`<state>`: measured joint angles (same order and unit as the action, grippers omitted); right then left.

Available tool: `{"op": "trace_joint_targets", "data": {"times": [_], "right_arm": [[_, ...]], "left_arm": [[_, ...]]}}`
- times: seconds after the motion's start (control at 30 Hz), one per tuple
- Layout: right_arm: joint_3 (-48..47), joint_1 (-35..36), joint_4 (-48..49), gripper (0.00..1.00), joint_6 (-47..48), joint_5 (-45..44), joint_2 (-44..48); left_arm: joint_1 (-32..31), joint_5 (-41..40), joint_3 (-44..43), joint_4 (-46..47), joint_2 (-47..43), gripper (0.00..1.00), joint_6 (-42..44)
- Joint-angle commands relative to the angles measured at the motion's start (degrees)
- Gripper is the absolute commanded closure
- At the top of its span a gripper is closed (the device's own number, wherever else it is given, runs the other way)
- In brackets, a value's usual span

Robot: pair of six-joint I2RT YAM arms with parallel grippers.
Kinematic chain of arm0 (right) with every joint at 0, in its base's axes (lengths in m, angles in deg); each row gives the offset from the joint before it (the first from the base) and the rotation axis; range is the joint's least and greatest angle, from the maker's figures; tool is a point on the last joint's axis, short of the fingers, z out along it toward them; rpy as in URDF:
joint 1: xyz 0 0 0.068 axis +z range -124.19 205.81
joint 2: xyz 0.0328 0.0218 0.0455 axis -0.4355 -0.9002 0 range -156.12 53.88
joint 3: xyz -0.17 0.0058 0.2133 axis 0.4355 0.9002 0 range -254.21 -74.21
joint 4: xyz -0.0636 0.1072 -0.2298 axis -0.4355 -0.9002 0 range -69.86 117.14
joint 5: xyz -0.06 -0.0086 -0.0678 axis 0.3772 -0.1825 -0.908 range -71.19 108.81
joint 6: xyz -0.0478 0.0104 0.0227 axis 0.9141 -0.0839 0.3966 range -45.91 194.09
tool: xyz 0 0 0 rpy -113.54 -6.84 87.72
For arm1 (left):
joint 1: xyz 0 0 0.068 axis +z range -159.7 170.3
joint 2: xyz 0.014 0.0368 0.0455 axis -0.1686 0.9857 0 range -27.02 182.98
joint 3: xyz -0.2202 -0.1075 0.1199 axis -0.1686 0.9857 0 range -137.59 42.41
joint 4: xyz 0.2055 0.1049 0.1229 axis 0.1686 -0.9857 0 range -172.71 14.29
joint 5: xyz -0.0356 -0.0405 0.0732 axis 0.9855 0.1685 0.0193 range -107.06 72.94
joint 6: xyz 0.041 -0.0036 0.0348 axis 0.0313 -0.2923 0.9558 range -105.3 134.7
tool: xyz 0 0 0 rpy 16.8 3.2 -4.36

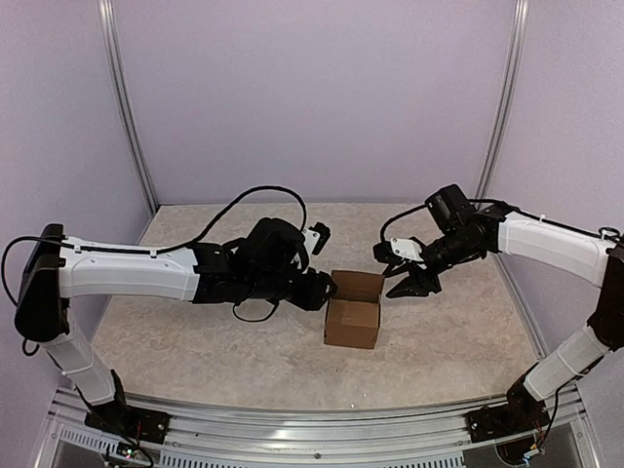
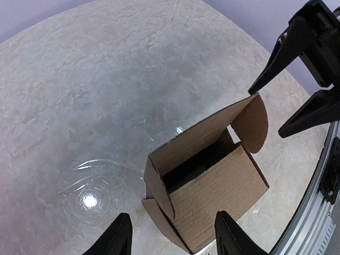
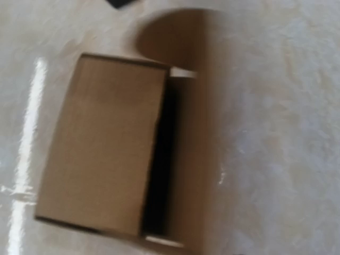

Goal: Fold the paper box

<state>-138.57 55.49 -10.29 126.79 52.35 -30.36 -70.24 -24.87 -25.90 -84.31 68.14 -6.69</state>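
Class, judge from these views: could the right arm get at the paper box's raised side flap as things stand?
Probably yes. The right tool hovers open just beside that flap, with nothing between them; the left tool sits across the paper box.

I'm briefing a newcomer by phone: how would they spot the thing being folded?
Start at the pale marbled table; near its middle, between the left tool and the right tool, stands the paper box. It is the only brown cardboard thing there, squarish, its top open with flaps raised.
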Motion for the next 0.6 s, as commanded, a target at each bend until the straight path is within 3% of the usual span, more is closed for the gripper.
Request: {"op": "trace_joint_targets", "data": {"times": [0.0,0.33,0.57], "right_arm": [[-0.49,1.84,-4.35,0.52,3.28,-2.64,0.39],[0.92,3.86,-2.85,0.52,2.18,-4.72,2.3],[1.71,5.33,-1.42,0.54,0.83,-5.1,3.98]], "left_arm": [[-1.11,-0.94,-3.18,-4.78,2.95,0.48,-1.99],[-2.51,-1.79,-2.23,-4.26,3.41,0.47,-1.86],[-3.87,-4.41,11.2,-0.1,-6.15,0.45,-6.14]]}}
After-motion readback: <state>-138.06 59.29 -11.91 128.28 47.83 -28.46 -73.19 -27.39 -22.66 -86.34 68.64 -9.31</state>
